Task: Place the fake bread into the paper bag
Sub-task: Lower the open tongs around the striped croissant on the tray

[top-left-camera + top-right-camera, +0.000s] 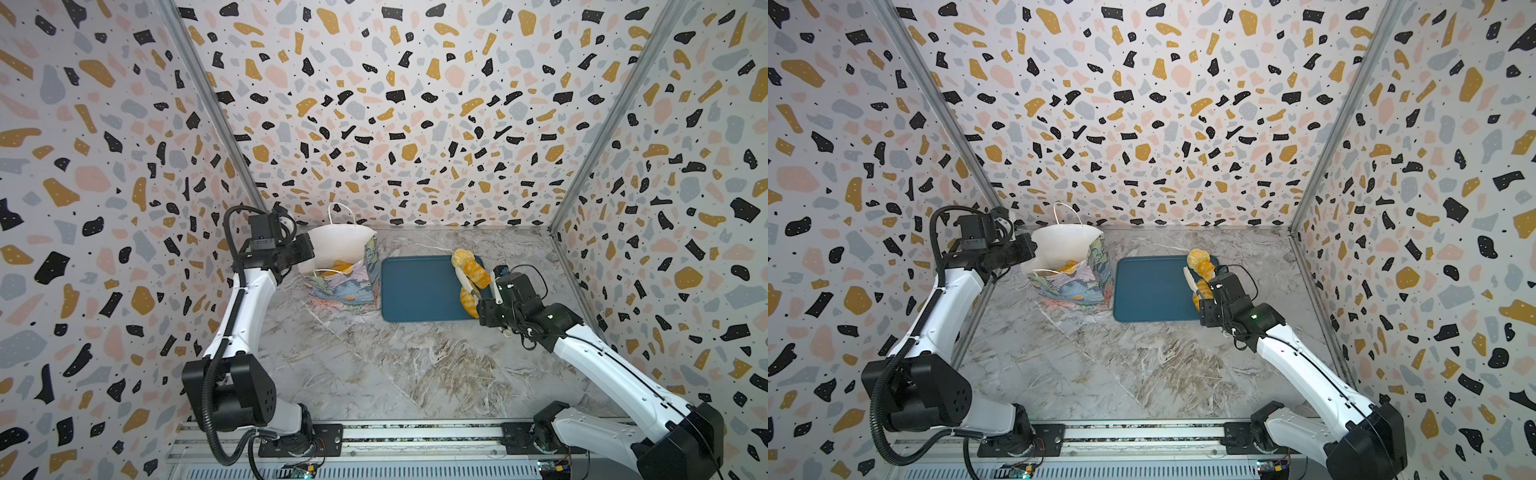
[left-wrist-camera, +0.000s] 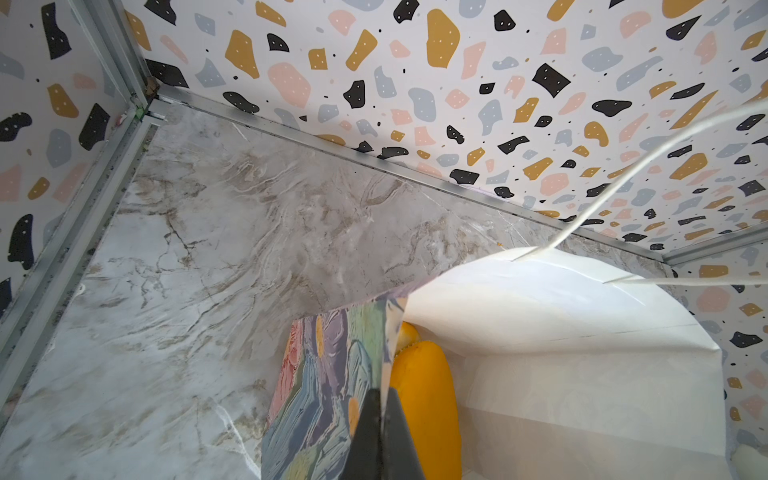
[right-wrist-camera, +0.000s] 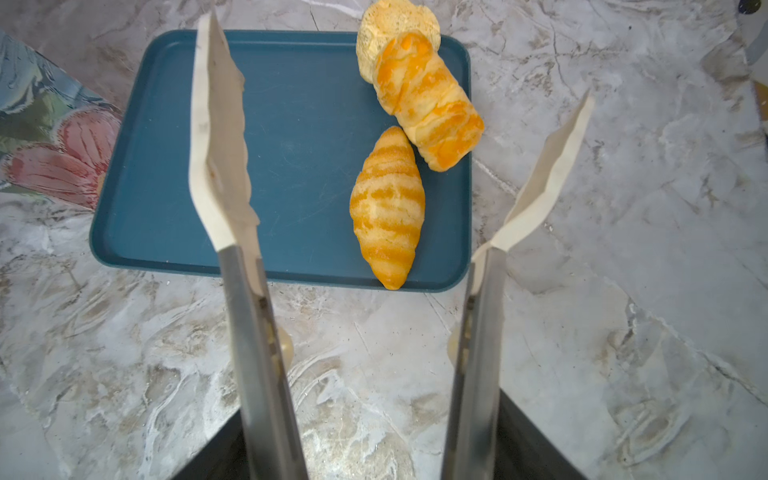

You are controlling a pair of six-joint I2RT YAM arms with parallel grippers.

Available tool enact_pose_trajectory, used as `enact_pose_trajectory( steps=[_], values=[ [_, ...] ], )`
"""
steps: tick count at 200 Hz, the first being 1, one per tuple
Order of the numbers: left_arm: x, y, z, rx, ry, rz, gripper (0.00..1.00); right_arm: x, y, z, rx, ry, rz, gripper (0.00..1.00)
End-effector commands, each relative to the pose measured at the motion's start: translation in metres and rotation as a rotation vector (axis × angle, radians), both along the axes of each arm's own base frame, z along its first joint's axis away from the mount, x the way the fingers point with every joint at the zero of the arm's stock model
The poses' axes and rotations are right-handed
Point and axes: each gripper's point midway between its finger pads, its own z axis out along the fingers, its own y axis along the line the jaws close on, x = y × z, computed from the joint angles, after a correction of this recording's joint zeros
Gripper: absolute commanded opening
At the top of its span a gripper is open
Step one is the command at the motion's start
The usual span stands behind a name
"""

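Your right claw [image 1: 486,305] clamps white-tipped metal tongs [image 3: 224,174], tips wide; the striped golden toy bread roll [image 3: 387,208] lies just ahead on the dark-blue tray [image 3: 270,124]. Likely light, squashy: pinch its fat middle. Your left claw [image 2: 381,436] nips the rim of the flowered paper bag [image 2: 324,374]

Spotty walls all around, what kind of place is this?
Most likely a robot test booth, not a kitchen. Patterned walls box in a marble table, a left arm and right arm sit on a rail, and toy bread lies on a tray by a paper bag.
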Motion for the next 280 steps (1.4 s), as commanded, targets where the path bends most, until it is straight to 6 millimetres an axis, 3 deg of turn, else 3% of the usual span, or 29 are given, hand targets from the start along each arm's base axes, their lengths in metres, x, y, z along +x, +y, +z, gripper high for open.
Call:
enact_pose_trajectory(
  steps=[1, 115, 280],
  values=[
    [-0.002, -0.005, 0.008, -0.008, -0.031, -0.016, 0.0, -0.001, -0.001, -0.001, 0.029, 0.007, -0.015, 0.74],
    [-0.002, -0.006, 0.008, -0.012, -0.032, -0.02, 0.0, -0.005, -0.007, -0.041, -0.013, 0.138, -0.022, 0.73],
    [-0.002, -0.006, 0.007, -0.015, -0.031, -0.021, 0.0, 0.023, 0.006, -0.064, -0.125, 0.239, 0.044, 0.66]
  ],
)
